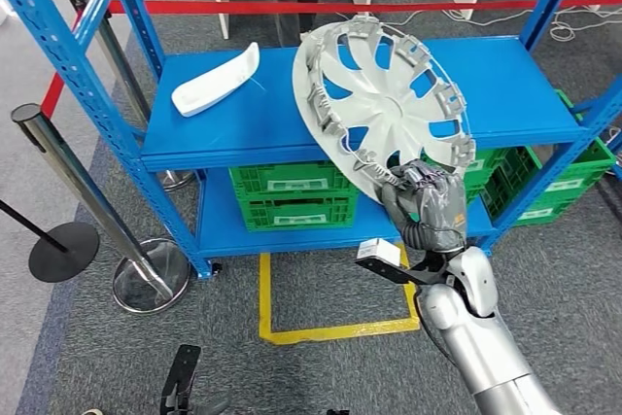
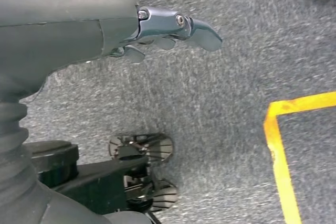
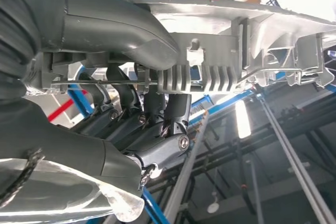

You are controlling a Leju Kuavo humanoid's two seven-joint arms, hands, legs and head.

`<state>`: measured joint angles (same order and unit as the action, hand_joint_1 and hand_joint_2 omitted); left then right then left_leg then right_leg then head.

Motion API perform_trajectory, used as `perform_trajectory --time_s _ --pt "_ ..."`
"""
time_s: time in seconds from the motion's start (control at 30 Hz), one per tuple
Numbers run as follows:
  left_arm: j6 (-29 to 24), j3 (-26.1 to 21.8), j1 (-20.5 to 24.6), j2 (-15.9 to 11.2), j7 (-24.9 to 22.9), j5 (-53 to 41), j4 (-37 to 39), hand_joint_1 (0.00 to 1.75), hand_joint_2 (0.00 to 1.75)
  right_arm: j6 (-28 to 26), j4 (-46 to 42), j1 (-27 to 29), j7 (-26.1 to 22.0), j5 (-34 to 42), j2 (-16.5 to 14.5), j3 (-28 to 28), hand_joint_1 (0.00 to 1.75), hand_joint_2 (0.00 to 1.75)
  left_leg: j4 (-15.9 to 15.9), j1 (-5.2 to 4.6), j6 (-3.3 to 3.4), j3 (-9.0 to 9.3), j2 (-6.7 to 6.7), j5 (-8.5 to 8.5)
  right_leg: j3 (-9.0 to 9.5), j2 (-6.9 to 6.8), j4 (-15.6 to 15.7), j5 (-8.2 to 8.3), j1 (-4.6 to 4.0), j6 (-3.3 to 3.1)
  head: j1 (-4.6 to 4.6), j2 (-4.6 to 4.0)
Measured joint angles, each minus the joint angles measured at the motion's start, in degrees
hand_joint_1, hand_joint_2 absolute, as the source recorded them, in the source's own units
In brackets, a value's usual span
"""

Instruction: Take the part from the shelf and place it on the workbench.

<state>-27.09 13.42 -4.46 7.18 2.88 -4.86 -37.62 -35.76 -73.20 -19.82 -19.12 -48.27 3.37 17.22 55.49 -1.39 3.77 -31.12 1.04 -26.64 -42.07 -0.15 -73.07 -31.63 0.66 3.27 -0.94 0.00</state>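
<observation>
Right hand (image 1: pixel 428 203) lower right of centre in head view, fingers wrapped on the lower rim of the silver wheel cover (image 1: pixel 381 104); right wrist view shows thumb above, fingers (image 3: pixel 158 124) below the ribbed rim. Cover tilted, leaning over the front edge of the blue shelf (image 1: pixel 242 123), upper centre. White label on the wrist bracket, writing too small to read. White curved part (image 1: pixel 214 80) upper left on shelf. Green crates (image 1: pixel 293 193) below. Left hand (image 2: pixel 174 27) over grey carpet, fingers loosely extended, holding nothing
</observation>
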Motion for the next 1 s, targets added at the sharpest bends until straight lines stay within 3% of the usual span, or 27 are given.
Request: perform_trajectory --time_s 0.07,0.13,0.17,0.23,0.3,0.37,0.43,0.47,0.5,0.57,0.6,0.63,0.7,0.77,0.83,0.9,0.97,1.0 --pt "0.11 -0.02 -0.05 0.07 0.14 0.30 0.00 0.00 1.75 0.24 0.38 -0.65 -0.32 0.46 -0.02 -0.02 1.75 1.75 0.79 0.10 -0.31 -0.85 0.67 0.07 4.48 -1.12 6.25 2.60 0.22 0.43 0.00 0.00" --pt "0.10 -0.04 0.00 0.13 0.34 0.68 0.01 0.00 1.75 0.40 0.91 -1.83 -0.74 0.88 -0.18 0.02 1.75 1.75 1.68 -0.11 -0.77 -1.58 1.48 -0.05 9.15 -3.07 13.35 3.42 -0.10 0.28 0.05 0.00" --pt "0.07 -0.05 0.00 0.14 0.48 0.92 0.02 0.00 1.75 0.44 1.16 -2.36 -0.87 1.13 -0.26 0.03 1.75 1.75 2.04 -0.25 -0.98 -1.82 1.87 -0.09 10.09 -3.55 15.00 3.17 -0.27 -0.03 0.06 0.00" --pt "0.01 -0.06 -0.04 0.18 0.85 1.45 0.10 0.00 1.75 0.44 1.63 -2.97 -0.95 1.82 -0.37 0.04 1.75 1.75 2.50 -0.36 -1.23 -2.08 2.77 -0.12 10.07 -2.78 15.49 3.18 -0.36 -1.01 -0.01 0.00" --pt "-0.01 -0.07 -0.05 0.22 1.25 1.90 0.20 0.00 1.75 0.39 1.99 -3.20 -0.96 2.59 -0.37 0.01 1.75 1.75 3.76 -0.10 -1.75 -2.54 2.12 -1.37 9.83 -1.71 15.63 3.45 -0.19 -1.90 -0.11 0.00" --pt "-0.06 -0.07 -0.07 0.28 1.51 2.21 0.31 0.00 1.75 0.35 2.17 -3.24 -0.99 3.14 -0.38 -0.04 1.75 1.75 8.71 0.36 -2.45 -4.39 0.33 -4.83 9.56 -0.74 15.70 3.79 -0.08 -2.69 -0.23 0.00" --pt "-0.12 -0.07 -0.13 0.30 1.65 2.41 0.52 0.00 1.75 0.31 2.33 -3.12 -1.10 3.46 -0.39 -0.16 1.75 1.75 16.23 0.68 -2.81 -7.32 -0.39 -8.28 9.20 0.43 15.62 3.99 -0.12 -3.05 -0.26 0.00" --pt "-0.14 -0.07 -0.15 0.32 1.75 2.45 0.68 0.00 1.75 0.28 2.41 -3.01 -1.19 3.58 -0.39 -0.26 1.75 1.75 18.64 0.75 -2.87 -8.24 -0.45 -8.71 9.08 1.10 15.55 4.04 -0.14 -3.11 -0.27 0.00" --pt "-0.14 -0.07 -0.15 0.33 1.90 2.51 0.82 0.00 1.75 0.26 2.43 -2.84 -1.27 3.73 -0.39 -0.41 1.75 1.75 19.04 0.78 -2.82 -8.32 -0.52 -7.92 9.03 1.79 15.46 4.06 -0.15 -3.14 -0.27 0.00" --pt "-0.14 -0.07 -0.05 0.38 2.28 2.80 1.06 0.00 1.75 0.22 1.94 -2.21 -1.46 4.11 -0.39 -0.91 1.75 1.75 13.92 0.81 -2.37 -6.09 -1.52 -3.69 9.08 3.19 15.26 4.04 -0.16 -3.11 -0.26 0.00" --pt "-0.10 -0.07 0.00 0.38 2.50 3.04 1.17 0.00 1.75 0.19 1.41 -1.73 -1.59 4.44 -0.39 -1.27 1.75 1.75 10.47 0.91 -2.01 -4.56 -2.96 -1.89 9.01 3.84 15.18 4.03 -0.16 -3.06 -0.22 0.00" --pt "-0.06 -0.07 0.01 0.42 2.70 3.28 1.27 0.00 1.75 0.14 0.76 -1.22 -1.73 4.82 -0.39 -1.61 1.75 1.75 7.49 1.00 -1.75 -3.30 -4.35 -0.63 8.86 4.52 15.12 4.09 -0.09 -2.93 -0.18 0.00" --pt "0.04 -0.07 -0.03 0.45 3.03 3.62 1.49 0.00 1.75 0.02 -0.56 -0.23 -1.96 5.58 -0.39 -2.26 1.75 1.75 4.96 1.06 -1.51 -2.23 -5.90 -0.20 8.30 5.88 15.22 4.51 0.32 -2.26 -0.28 0.00" --pt "0.09 -0.07 0.06 0.53 3.28 3.90 1.62 0.00 1.75 -0.05 -1.74 0.77 -2.02 6.20 -0.30 -3.01 1.75 1.75 3.58 1.03 -1.41 -1.80 -4.66 -0.07 7.78 6.78 15.44 4.86 0.61 -1.45 -0.45 0.00" --pt "0.26 -0.08 0.31 0.76 3.75 4.36 1.66 0.00 1.75 -0.05 -3.12 1.85 -2.16 7.27 -0.14 -4.03 1.75 1.75 1.89 1.18 -1.05 -1.17 -3.02 -0.01 6.39 4.39 13.70 3.48 0.34 -0.92 -0.08 0.00" --pt "0.62 -0.09 0.30 0.94 4.22 5.09 1.69 0.00 1.75 -0.03 -4.66 3.15 -2.73 8.60 -0.09 -5.10 1.75 1.75 1.26 1.16 -0.78 -1.03 -1.54 0.02 3.33 1.24 7.58 0.42 0.21 -0.47 0.39 0.00" --pt "1.06 -0.14 -0.09 0.96 4.84 6.39 1.75 0.00 1.75 -0.02 -6.59 5.31 -3.44 9.33 -0.06 -6.14 1.75 1.75 1.30 1.05 -0.71 -1.11 -0.08 0.00 0.44 0.57 1.18 -1.55 0.38 -0.06 0.51 0.00" --pt "1.25 -0.17 -0.30 0.96 5.26 7.08 1.77 0.00 1.75 -0.04 -7.87 6.72 -3.71 9.38 0.00 -6.75 1.75 1.75 1.30 1.02 -0.72 -1.11 0.61 -0.03 0.18 0.45 0.47 -1.21 0.43 0.09 0.50 0.00"
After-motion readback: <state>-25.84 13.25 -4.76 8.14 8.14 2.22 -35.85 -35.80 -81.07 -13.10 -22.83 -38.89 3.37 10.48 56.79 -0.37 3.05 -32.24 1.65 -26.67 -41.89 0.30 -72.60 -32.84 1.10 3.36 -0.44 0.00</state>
